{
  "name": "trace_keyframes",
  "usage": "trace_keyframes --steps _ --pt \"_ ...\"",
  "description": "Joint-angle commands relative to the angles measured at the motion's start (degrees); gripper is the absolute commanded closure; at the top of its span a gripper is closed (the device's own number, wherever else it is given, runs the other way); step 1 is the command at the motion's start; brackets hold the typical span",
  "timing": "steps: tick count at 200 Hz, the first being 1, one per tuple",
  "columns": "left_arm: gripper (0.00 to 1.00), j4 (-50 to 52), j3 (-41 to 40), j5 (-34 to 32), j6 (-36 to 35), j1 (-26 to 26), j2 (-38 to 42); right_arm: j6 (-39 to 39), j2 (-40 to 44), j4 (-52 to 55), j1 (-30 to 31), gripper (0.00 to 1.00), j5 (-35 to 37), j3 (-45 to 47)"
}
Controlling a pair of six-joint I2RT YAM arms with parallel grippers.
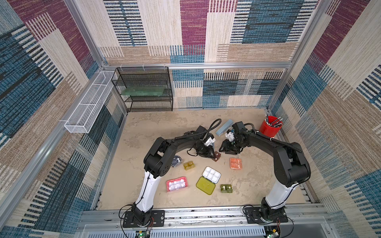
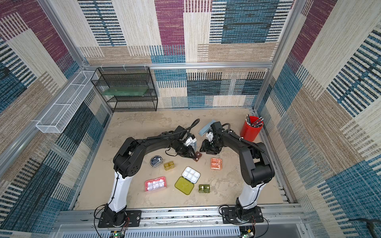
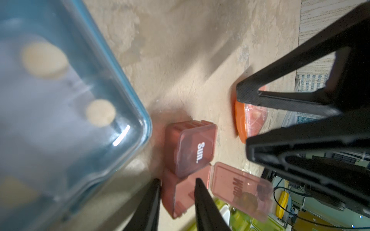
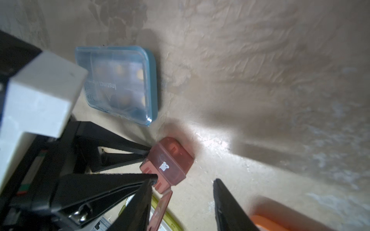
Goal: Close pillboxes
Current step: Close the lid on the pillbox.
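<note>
At the far middle of the mottled sand-coloured tabletop [image 1: 144, 134], in both top views, the left gripper [image 1: 213, 155] and right gripper [image 1: 222, 149] stand nose to nose over one small translucent brown pillbox [image 1: 216, 156]; the pairing suggests that one steadies while the other presses. Nearer the front edge lie boxes not in hand: a rectangular translucent pink pillbox [image 1: 176, 183], a squarish translucent orange pillbox [image 1: 235, 163], and a white compartment tray [image 1: 211, 174] whose yellow-green lid [image 1: 205, 185] is folded flat beside it, plainly unclosed. Seen from the left wrist, the brown pillbox has two cells: the closed lid [image 3: 197, 152] printed "Sun." is down, while the neighbouring open flap [image 3: 240, 190] is swung outward. The left gripper's fingers [image 3: 150, 206] sit a narrow gap apart against the open cell; whether they pinch its wall cannot be told, though the placement reads as a brace against sliding. A flat translucent light-blue pillbox [image 3: 70, 100], its cover shut over pale tablets [image 3: 45, 60], lies just beside. Seen from the right wrist, the right gripper's jaws stand moderately apart and hold nothing, the open flap hanging edge-on between them, a stance judged fit for pushing that flap onto its cell. Progress is judged early: this flap and the white compartment tray are not yet shut.
</note>
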State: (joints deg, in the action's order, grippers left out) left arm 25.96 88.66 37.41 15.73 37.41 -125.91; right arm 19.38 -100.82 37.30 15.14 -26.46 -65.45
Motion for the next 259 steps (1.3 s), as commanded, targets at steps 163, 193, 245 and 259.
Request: trace_keyframes --steps 163,193,245,259 --pt "0.64 -2.6 -3.4 0.3 5.5 -0.2 3.4 1.1 12.5 2.9 -2.7 0.46 1.3 9.3" --pt "0.65 -3.5 -4.1 1.0 6.4 -0.2 3.1 1.7 14.0 2.5 -2.4 0.46 1.0 11.5" --pt "0.65 -6.9 -5.8 1.5 9.6 -0.1 2.7 1.5 14.1 2.0 -2.2 0.46 0.5 11.9" --pt "0.66 -7.3 -5.8 1.5 10.0 0.0 2.6 1.3 13.9 1.9 -2.3 0.46 0.4 12.2"
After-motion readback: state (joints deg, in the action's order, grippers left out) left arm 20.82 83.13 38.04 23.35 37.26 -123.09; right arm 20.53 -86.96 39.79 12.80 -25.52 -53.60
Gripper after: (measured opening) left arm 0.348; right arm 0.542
